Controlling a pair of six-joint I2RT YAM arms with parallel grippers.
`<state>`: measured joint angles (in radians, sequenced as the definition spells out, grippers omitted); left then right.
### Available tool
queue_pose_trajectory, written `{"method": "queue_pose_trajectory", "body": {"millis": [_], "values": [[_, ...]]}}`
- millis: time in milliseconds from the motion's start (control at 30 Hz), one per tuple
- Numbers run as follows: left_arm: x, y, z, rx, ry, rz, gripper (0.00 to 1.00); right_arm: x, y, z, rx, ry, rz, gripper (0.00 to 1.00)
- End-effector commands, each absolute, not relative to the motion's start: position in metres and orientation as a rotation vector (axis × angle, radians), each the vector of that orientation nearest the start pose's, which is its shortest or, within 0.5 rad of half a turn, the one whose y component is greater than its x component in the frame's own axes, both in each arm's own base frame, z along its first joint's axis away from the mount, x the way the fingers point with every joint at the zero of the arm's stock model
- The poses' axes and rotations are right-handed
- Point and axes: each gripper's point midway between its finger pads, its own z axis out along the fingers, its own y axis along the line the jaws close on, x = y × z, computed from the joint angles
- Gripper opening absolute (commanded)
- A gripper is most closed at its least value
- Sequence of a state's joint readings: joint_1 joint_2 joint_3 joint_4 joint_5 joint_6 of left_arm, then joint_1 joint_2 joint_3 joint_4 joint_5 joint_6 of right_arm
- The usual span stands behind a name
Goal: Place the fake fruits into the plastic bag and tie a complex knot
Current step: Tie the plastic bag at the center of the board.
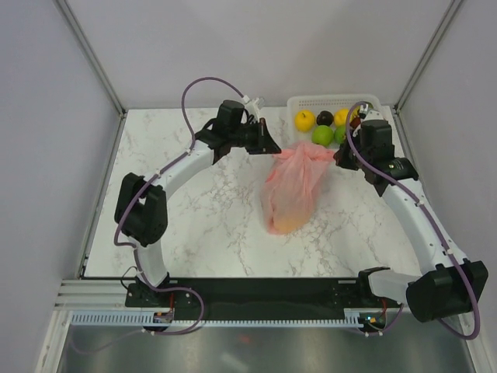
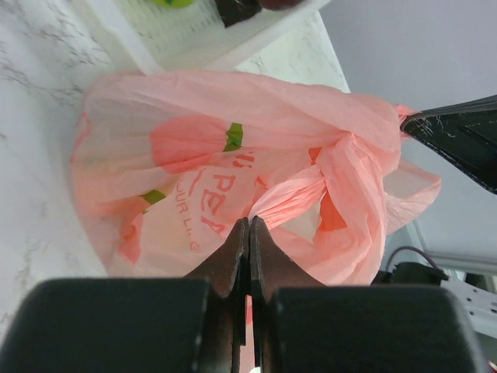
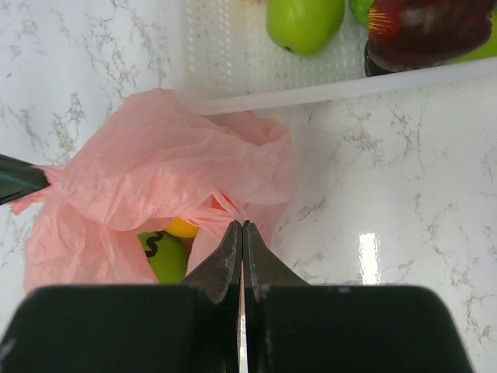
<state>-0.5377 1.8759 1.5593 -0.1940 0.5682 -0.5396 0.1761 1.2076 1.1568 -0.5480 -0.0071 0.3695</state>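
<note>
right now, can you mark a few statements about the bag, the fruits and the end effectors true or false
1. The left end effector and the right end effector are both shut on the pink plastic bag. True.
2. The white basket is empty. False: it holds fake fruits, among them a yellow fruit and a green fruit.
3. The bag lies on the marble table, between the two arms. True.
4. No fruit is inside the bag. False: the right wrist view shows a bagged green fruit in it.
5. The basket stands at the table's near left corner. False: it is at the far right corner.
</note>
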Motion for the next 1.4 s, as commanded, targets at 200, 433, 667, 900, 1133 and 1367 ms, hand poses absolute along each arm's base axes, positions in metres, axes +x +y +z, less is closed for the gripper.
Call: {"method": "queue_pose_trajectory", "body": {"millis": [200,433,667,900,1133,1367], "values": [[0.419,-0.292,0.22,0.258,2.181,-0.679,0.02,0.366,0.029,0.206,0.35,2.163,-0.034,0.0],[0.421,-0.266,0.161,0.16,2.281,-0.707,0.02,0.365,0.001,0.149,0.498,2.191,-0.136,0.0],[0.43,-0.235,0.137,0.021,2.273,-0.735,0.02,0.354,-0.012,0.117,0.571,2.179,-0.084,0.0],[0.426,-0.236,0.168,0.032,2.121,-0.742,0.02,0.359,-0.002,0.146,0.528,2.067,0.024,0.0],[0.412,-0.225,0.199,-0.045,1.961,-0.752,0.52,0.352,0.013,0.172,0.555,1.914,0.197,0.67],[0.402,-0.214,0.196,-0.357,1.926,-0.836,1.0,0.345,0.019,0.169,0.808,1.752,0.39,0.98]]}}
